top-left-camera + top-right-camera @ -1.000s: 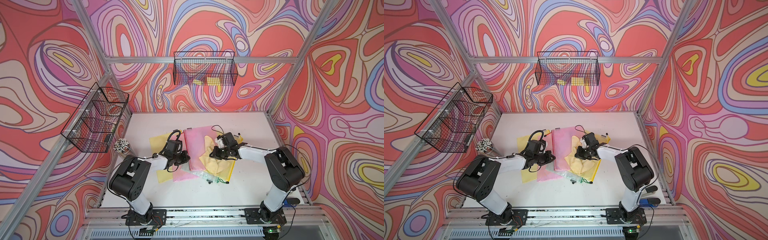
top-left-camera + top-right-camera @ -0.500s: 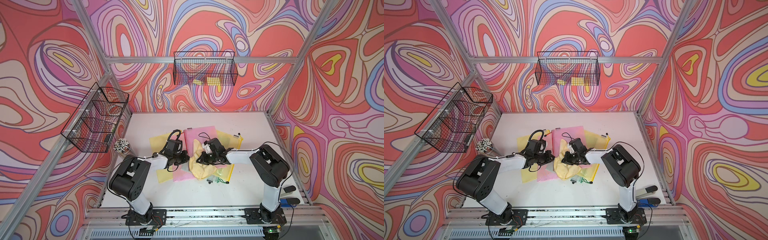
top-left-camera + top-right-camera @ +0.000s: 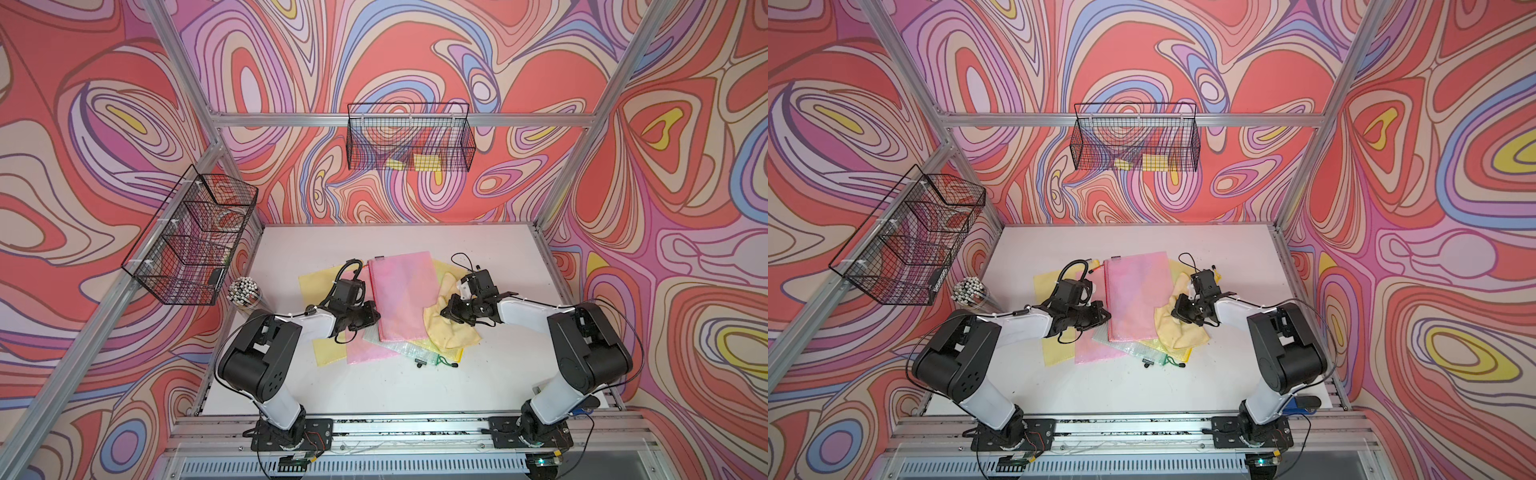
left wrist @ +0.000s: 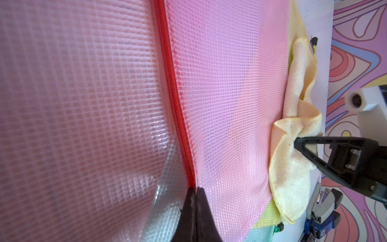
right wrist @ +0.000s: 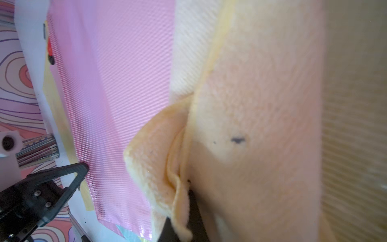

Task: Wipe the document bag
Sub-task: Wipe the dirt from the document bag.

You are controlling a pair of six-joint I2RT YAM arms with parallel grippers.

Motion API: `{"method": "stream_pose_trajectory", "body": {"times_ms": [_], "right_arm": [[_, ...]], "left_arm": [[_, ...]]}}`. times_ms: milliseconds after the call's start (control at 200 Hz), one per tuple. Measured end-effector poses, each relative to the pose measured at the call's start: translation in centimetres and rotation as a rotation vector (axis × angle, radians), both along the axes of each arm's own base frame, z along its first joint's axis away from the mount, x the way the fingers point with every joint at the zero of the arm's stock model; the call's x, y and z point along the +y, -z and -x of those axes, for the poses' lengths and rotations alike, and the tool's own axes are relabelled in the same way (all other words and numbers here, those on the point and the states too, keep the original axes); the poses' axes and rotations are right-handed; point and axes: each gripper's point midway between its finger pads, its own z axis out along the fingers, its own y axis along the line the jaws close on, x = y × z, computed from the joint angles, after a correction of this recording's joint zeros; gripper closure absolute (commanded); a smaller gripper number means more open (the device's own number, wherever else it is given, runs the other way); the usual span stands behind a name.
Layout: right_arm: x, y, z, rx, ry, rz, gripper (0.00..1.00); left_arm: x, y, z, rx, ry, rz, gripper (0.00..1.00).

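Observation:
A pink mesh document bag (image 3: 402,291) (image 3: 1138,293) lies on top of a pile of bags in the middle of the table. My left gripper (image 3: 376,316) (image 3: 1106,316) is shut on its red zipper edge (image 4: 178,117), with the jaws pressed together (image 4: 195,189). My right gripper (image 3: 444,311) (image 3: 1176,309) is shut on a yellow cloth (image 3: 451,332) (image 4: 293,167) (image 5: 251,125). The cloth rests at the bag's right edge, partly over it. In the right wrist view the cloth folds hide most of the jaws.
Under the pink bag (image 5: 125,83) lie yellow (image 3: 320,282), clear (image 3: 395,347) and another pink bag (image 3: 365,353). A cup of pens (image 3: 245,291) stands at the table's left edge. Wire baskets hang on the left wall (image 3: 195,237) and back wall (image 3: 409,137).
My right gripper swept the cloth left across the pink bag, then drew it back to the bag's right edge. The left gripper stayed in place on the zipper edge.

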Motion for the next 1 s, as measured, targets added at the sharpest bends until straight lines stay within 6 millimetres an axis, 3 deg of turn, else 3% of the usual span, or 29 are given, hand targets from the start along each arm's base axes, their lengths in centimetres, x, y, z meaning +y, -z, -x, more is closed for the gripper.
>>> {"method": "stream_pose_trajectory", "body": {"times_ms": [145,230,310,386,461,591,691,871,926,1001], "right_arm": [[8.8,-3.4,-2.9,-0.106,-0.154,-0.062,1.00],[13.5,-3.8,-4.0,-0.137,-0.225,-0.119,1.00],[15.8,-2.3,-4.7,-0.120,-0.256,-0.153,1.00],[16.1,0.0,-5.2,-0.078,-0.255,-0.147,1.00],[15.7,1.7,-5.3,-0.039,-0.250,-0.141,1.00],[13.7,1.5,-5.9,-0.045,-0.224,-0.138,1.00],[9.2,1.8,-6.3,-0.033,-0.157,-0.129,1.00],[-1.5,1.7,-8.4,-0.028,0.031,-0.076,1.00],[-2.8,1.6,-8.7,-0.032,0.055,-0.058,1.00],[-2.1,1.1,-8.7,-0.035,0.040,-0.046,1.00]], "left_arm": [[-0.1,0.0,0.0,0.001,0.002,0.004,1.00],[-0.1,0.0,0.0,0.001,0.002,0.004,1.00],[-0.1,0.0,0.0,0.002,0.003,0.005,1.00],[-0.1,-0.1,0.1,0.002,0.004,0.006,1.00],[-0.1,-0.1,0.1,0.001,0.004,0.007,1.00],[-0.1,-0.4,0.0,-0.006,0.004,0.010,1.00],[-0.2,-0.6,0.0,-0.011,0.007,0.015,1.00],[-0.3,-0.6,0.1,-0.008,0.012,0.019,1.00],[-0.3,-0.6,0.1,-0.008,0.013,0.020,1.00],[-0.3,-0.6,0.1,-0.008,0.013,0.020,1.00]]}}
